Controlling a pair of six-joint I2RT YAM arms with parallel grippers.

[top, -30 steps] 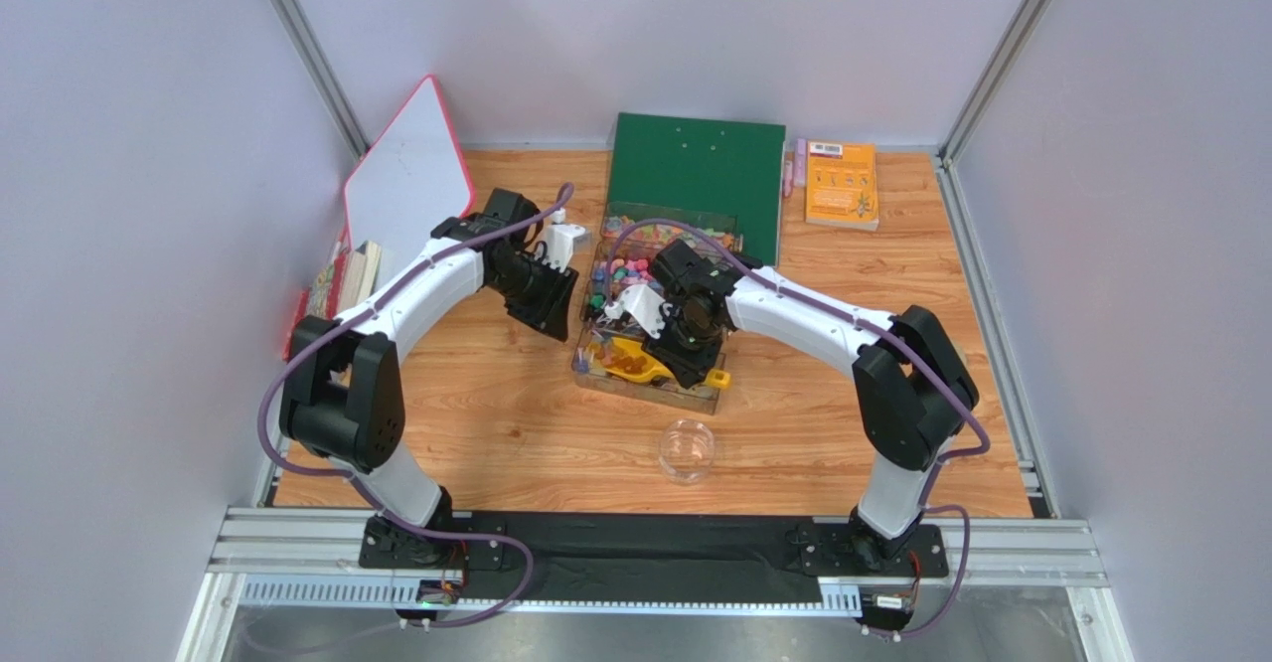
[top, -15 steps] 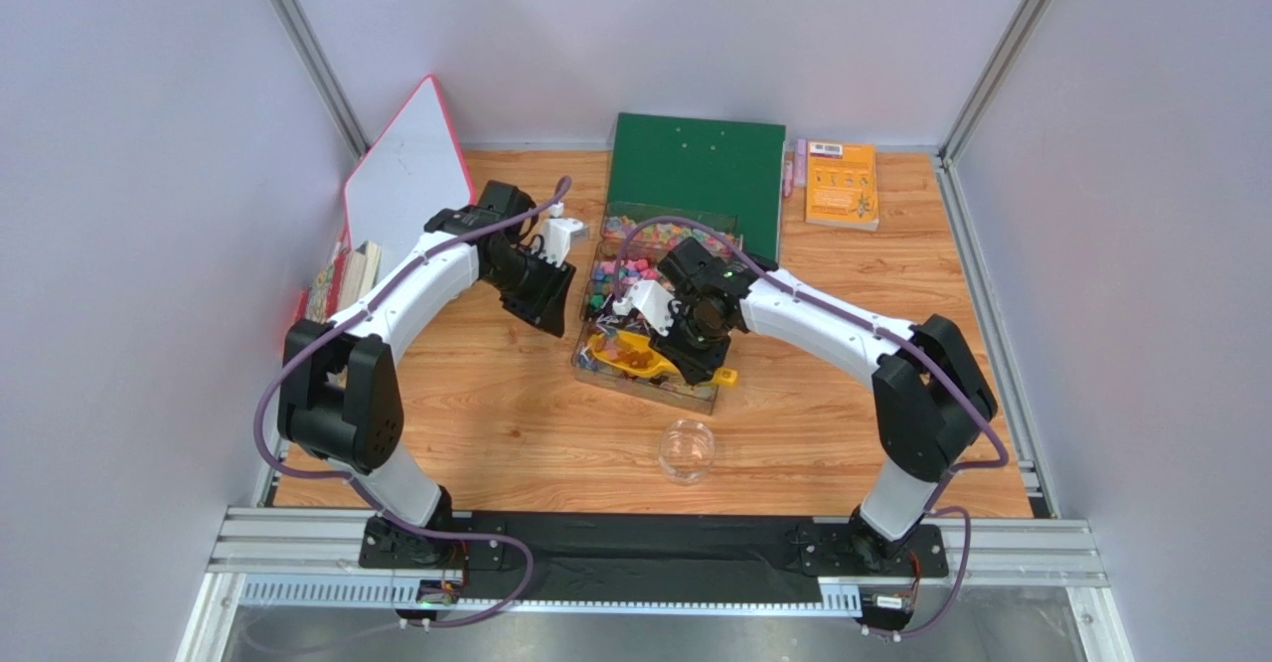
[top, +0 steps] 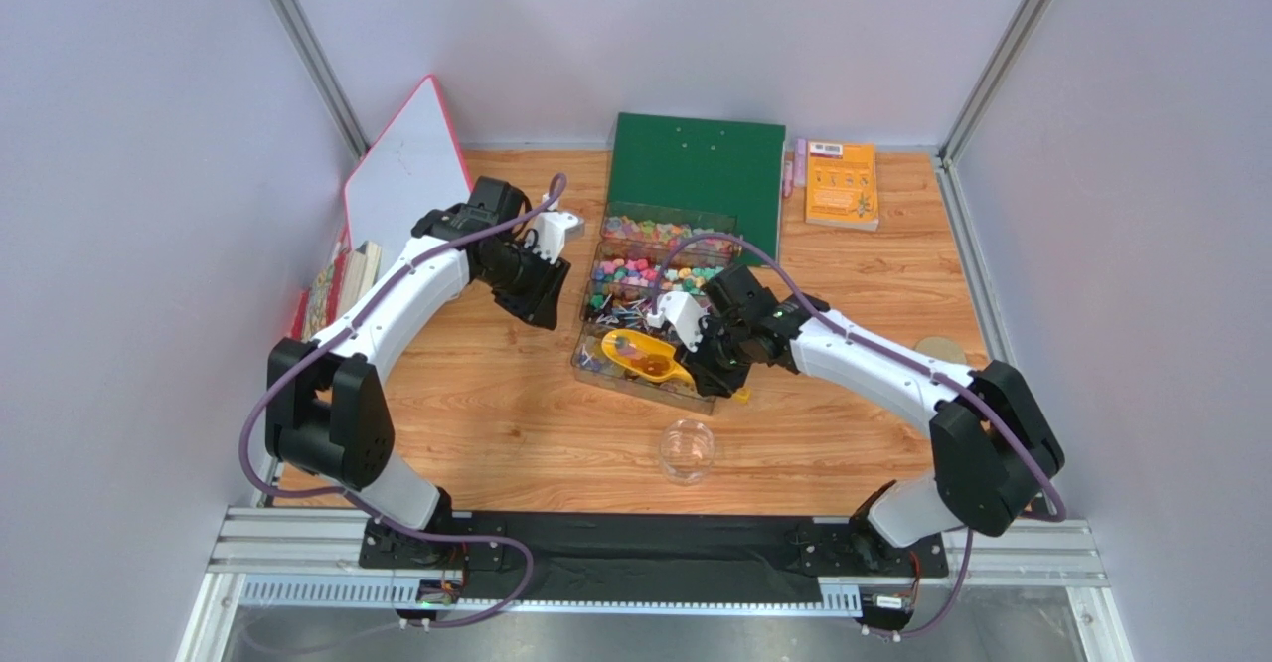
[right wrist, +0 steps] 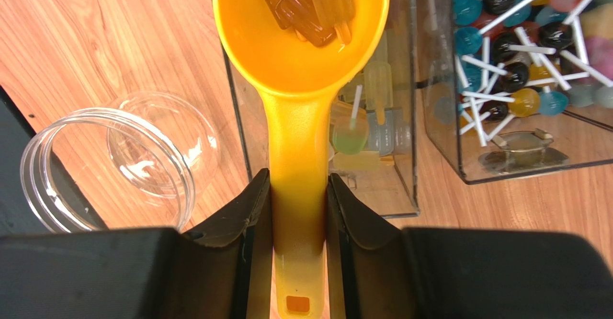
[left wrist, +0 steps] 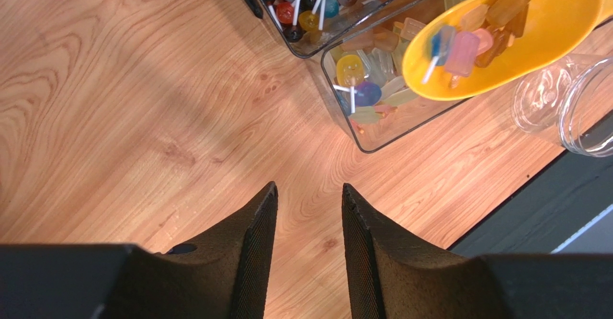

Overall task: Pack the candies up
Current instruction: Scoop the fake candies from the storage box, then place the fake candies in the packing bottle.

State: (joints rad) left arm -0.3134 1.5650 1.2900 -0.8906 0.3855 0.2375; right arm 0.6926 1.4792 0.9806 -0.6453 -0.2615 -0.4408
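Reading left to right: left pincer (left wrist: 309,187) is hanging over bare wooden surface (left wrist: 108,118) just beside the clear divided bin (left wrist: 363,145), fingers parted by a modest gap and gripping nothing. Over the last second it's been easing back from the bin, so it's clearing room, not working. Next, the yellow scoop (left wrist: 518,39) is sitting above the bin's near compartment, bowl up and carrying a small clump of candies (left wrist: 460,42): pink, blue and amber pieces, some on sticks. A second ago the right wrist was covering it down at the bin. Now it's showing clear in the top view, so the dig is looking done and the load is coming out. More sweets are lying in the compartment beneath, with lollipops (right wrist: 503,53) in the next one over. The clear jar (top: 687,451) is standing open on the surface near the bin's front edge, apart from it and looking empty. Right pincer (right wrist: 297,177) is clamping the scoop's handle, both fingers pressing flat against it. That arm's elbow has been swinging out right and to the front. My read: scooping finished, transfer starting, so next is carrying level to the jar and tipping. Risk: shallow bowl, narrow jar mouth, sticks snagging.
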